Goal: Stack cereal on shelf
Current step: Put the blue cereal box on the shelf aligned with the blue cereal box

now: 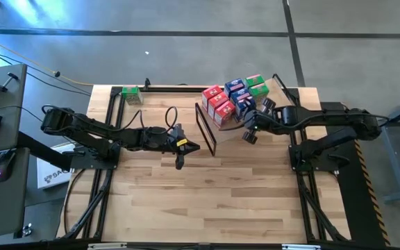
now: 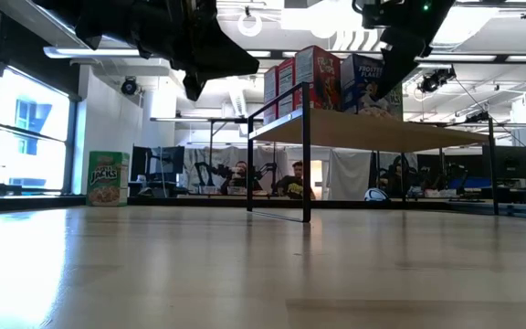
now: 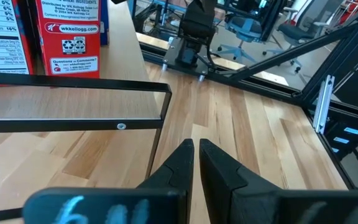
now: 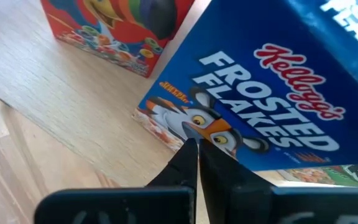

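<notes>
The shelf [image 1: 222, 123] is a light plywood board raised on a thin black frame [image 1: 205, 129] that stands on the table. Several red, blue and green cereal boxes [image 1: 235, 97] stand packed together on it, also seen in the low view [image 2: 318, 80]. One green box [image 1: 131, 95] stands alone on the table by the far edge. My left gripper [image 1: 184, 146] is shut and hovers left of the shelf's frame end. My right gripper [image 4: 194, 148] is shut, its tips right at the lower edge of a blue Frosted Flakes box [image 4: 278, 106] on the shelf board [image 4: 73, 93]. My right gripper points its shut fingertips [image 4: 188, 152] at the blue box's bottom edge [image 4: 166, 134], where the box meets the shelf board, coming from the shelf's near right side. I cannot tell whether the tips touch the box. The box stands upright on the board.
Open tabletop [image 1: 214, 201] lies near of both arms. A red box [image 3: 61, 37] stands at the shelf's corner just ahead of my left gripper [image 3: 194, 155]. Black rails [image 1: 301, 187] run along the table's sides. People sit in the room behind the table [image 2: 290, 183].
</notes>
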Tool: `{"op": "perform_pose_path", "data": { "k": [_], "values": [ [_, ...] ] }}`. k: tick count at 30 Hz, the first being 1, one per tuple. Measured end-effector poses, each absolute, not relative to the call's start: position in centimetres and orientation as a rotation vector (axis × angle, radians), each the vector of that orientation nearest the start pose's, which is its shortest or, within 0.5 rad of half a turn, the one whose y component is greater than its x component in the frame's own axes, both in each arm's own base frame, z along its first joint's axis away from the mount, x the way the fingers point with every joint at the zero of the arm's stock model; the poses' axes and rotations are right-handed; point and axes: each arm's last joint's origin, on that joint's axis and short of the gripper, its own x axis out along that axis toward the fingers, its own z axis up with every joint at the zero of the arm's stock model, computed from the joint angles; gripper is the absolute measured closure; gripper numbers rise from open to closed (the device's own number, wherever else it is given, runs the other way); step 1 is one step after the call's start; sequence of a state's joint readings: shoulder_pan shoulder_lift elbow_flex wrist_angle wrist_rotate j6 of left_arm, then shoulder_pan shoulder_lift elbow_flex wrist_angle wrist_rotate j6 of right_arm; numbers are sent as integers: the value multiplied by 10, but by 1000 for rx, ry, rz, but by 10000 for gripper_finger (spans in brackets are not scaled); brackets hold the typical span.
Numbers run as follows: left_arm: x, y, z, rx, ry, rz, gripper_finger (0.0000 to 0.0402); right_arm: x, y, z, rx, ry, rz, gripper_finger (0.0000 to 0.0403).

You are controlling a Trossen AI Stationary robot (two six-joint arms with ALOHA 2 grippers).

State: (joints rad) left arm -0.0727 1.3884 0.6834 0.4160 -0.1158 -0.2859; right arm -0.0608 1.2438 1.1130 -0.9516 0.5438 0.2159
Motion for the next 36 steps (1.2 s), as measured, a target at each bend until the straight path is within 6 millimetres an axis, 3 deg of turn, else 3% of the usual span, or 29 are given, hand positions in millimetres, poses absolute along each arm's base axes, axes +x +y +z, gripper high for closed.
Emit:
{"op": "perform_pose_path", "data": {
  "k": [8,16,22,27,36],
  "values": [
    [290,-18,223,-257,279,83,383,228,-30,299,-80,1004,-643,402],
    [289,-18,222,-256,282,84,383,227,-12,315,-19,921,-531,402],
    [289,-15,220,-279,299,124,383,247,2,311,24,752,-417,402],
    [287,-11,215,-298,356,152,383,264,1,300,9,627,-406,402],
    [287,-11,214,-290,357,151,383,291,-10,280,-15,605,-443,402]
  ]
}}
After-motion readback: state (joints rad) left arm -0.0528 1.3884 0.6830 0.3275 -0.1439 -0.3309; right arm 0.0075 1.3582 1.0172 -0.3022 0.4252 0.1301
